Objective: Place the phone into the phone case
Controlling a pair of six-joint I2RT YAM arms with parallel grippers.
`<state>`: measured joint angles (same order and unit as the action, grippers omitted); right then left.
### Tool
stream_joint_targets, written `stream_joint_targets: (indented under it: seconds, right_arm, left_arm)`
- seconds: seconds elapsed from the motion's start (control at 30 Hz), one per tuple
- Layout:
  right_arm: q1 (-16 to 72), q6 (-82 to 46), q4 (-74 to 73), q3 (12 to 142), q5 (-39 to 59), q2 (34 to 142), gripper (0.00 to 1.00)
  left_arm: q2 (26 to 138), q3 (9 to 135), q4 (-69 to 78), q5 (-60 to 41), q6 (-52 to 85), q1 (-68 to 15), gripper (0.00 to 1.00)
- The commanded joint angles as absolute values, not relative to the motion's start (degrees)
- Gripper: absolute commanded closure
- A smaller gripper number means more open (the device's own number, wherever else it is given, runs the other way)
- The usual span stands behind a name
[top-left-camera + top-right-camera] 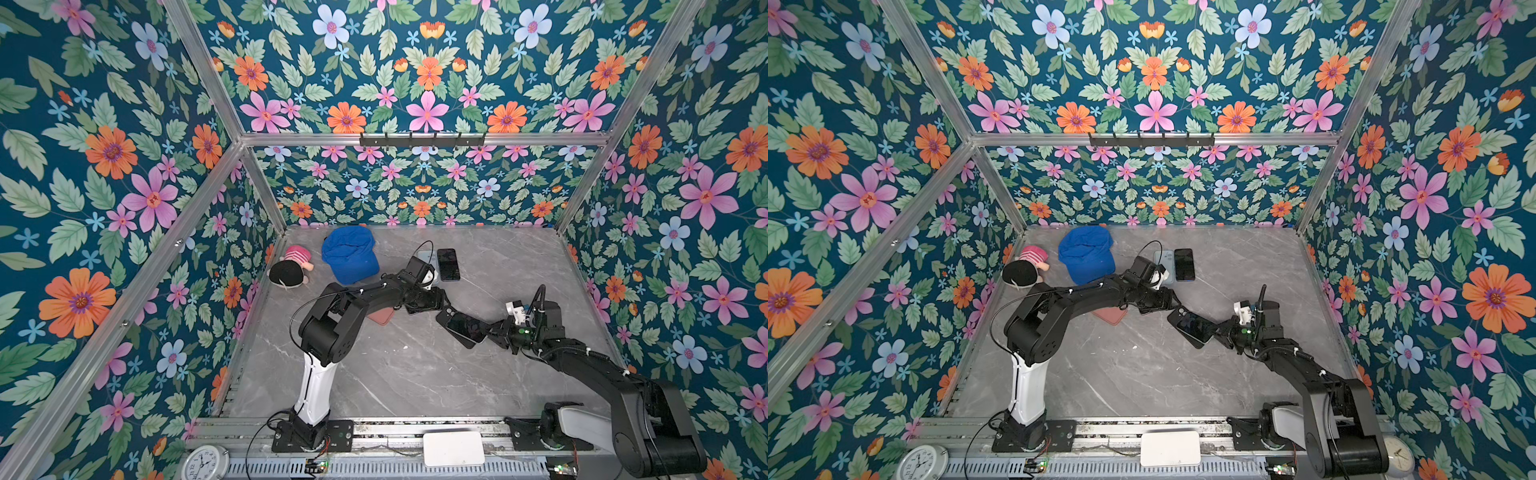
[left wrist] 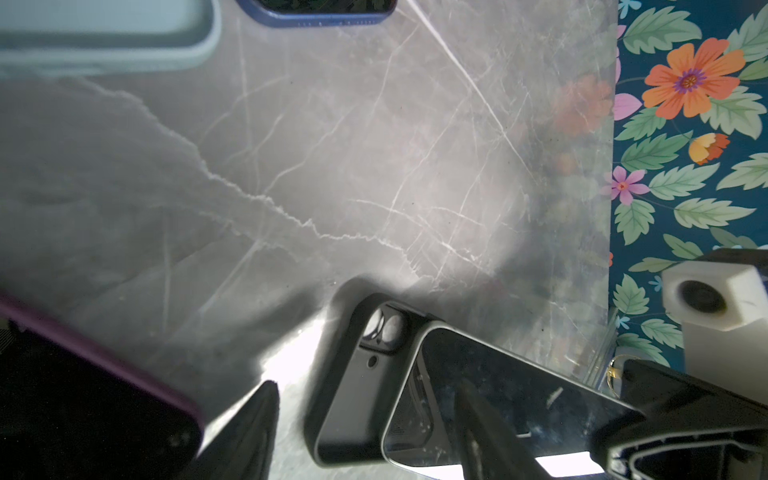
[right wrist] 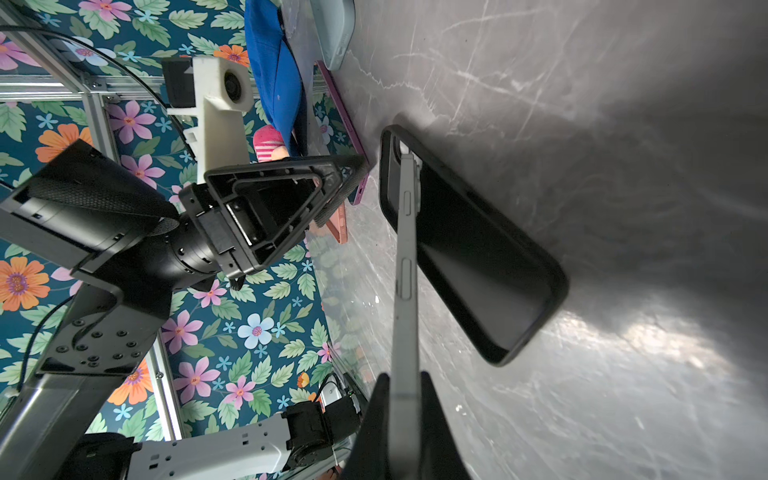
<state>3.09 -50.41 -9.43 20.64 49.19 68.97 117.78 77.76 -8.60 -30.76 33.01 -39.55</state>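
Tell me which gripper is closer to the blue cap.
Left. The left gripper is a short way right of the blue cap, toward the front; the right gripper, holding the phone, is farther right and farther forward.

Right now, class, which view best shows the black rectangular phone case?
The right wrist view: the black rectangular phone case shows nearly whole. The left wrist view gives only its camera-cutout end; in both top views it is small, mostly under the grey-edged phone.

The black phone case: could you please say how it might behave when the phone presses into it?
The black phone case lies flat on the glossy table, so it may slide. Its thin rim probably flexes.
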Motion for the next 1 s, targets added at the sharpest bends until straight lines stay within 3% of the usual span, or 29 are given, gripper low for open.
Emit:
stream_joint_targets:
  seconds: [0.0,0.97]
  right_arm:
    - [3.2,-50.5,-13.3,20.7,51.2,69.3,1.00]
    - [4.3,-51.2,-19.6,21.8,52.9,76.5,1.00]
  left_arm:
    - [118.0,77.7,-7.4,-31.9,33.3,-39.6,0.33]
    - [119.2,77.5,-6.8,-34.0,33.3,-40.0,0.39]
